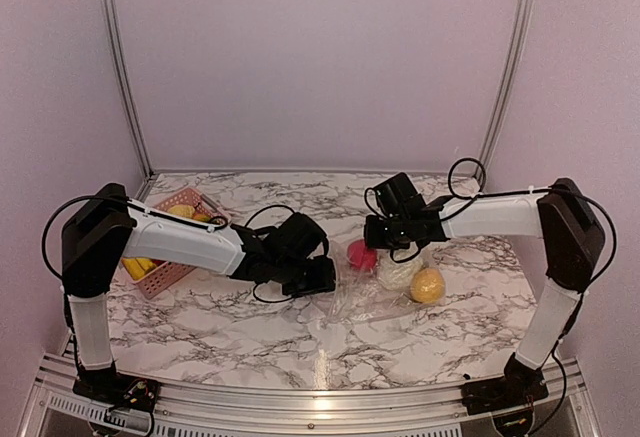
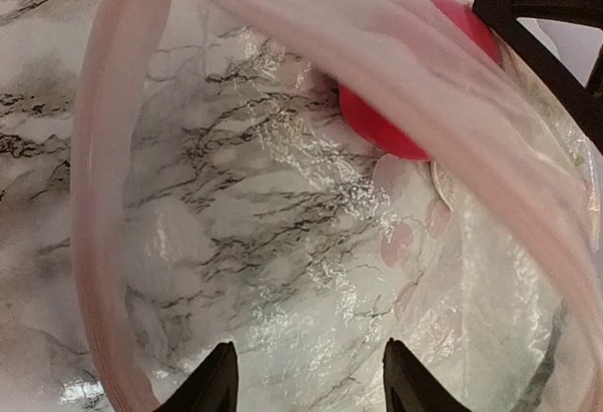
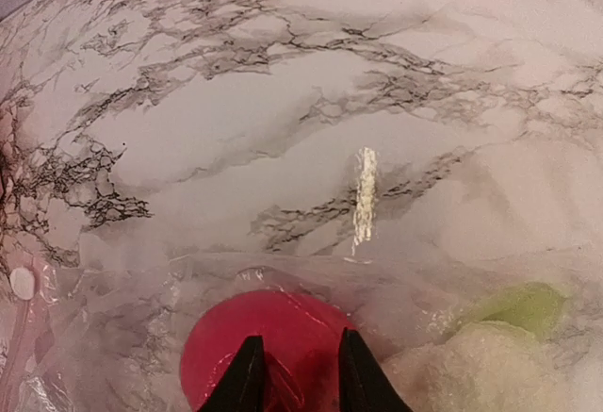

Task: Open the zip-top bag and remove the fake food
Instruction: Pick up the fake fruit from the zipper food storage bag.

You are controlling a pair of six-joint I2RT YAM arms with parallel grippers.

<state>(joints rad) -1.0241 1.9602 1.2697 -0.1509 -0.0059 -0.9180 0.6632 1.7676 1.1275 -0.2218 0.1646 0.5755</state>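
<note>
The top view looks down and forward from above and behind both arm bases (image 1: pixel 105 387), covering the marble worktop (image 1: pixel 220 332). The left wrist view, past the left gripper (image 2: pixel 309 379), and the right wrist view, past the right gripper (image 3: pixel 297 374), sit close, sharing the zip-top bag (image 2: pixel 283 242) and one red fake food piece (image 2: pixel 386 134).

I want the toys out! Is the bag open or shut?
Open. In the left wrist view the zip-top bag shows its pink rim spread in a wide loop, sides apart.
</note>
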